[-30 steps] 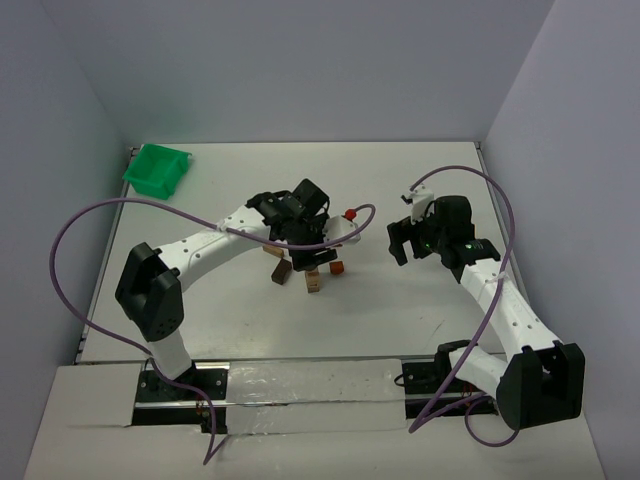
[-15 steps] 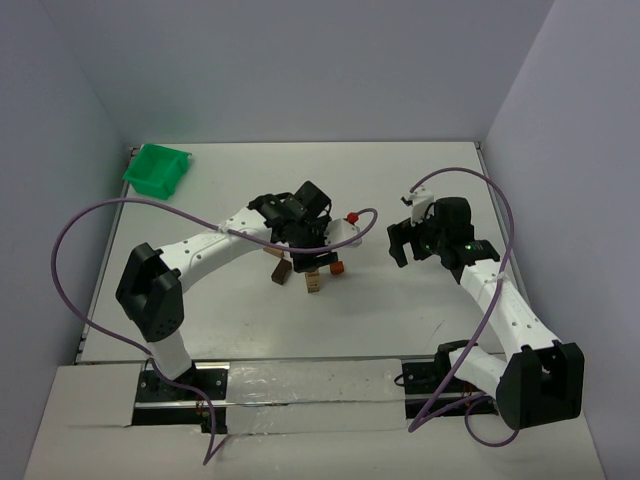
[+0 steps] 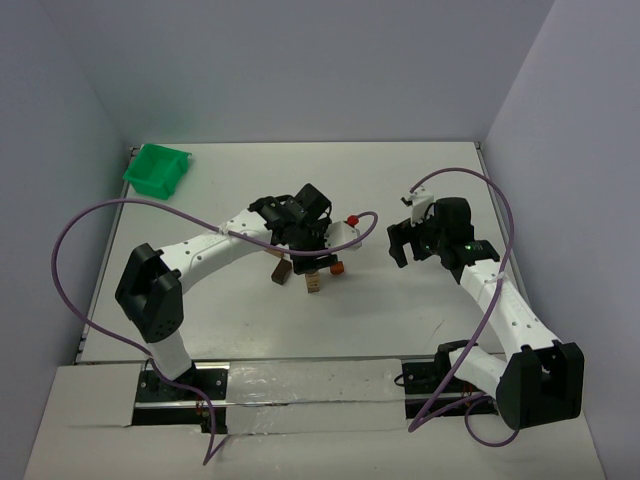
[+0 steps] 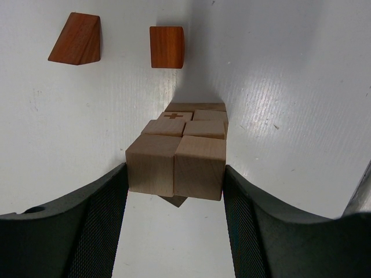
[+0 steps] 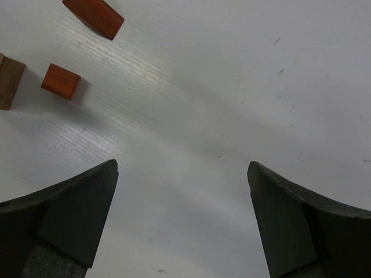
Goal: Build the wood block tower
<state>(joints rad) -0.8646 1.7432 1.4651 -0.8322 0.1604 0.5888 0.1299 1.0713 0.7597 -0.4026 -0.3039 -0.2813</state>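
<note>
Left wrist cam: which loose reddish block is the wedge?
The reddish wedge at upper left, with one sloped side; the reddish cube right of it is square-faced.

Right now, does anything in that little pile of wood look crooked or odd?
Not really: under the pair of tan blocks in the left gripper, a dark corner pokes out at an angle, but that's a separate block lying on the table.

2 reddish blks (image 4: 77, 40) (image 4: 167, 47), 1 bin (image 3: 150, 184)
</note>
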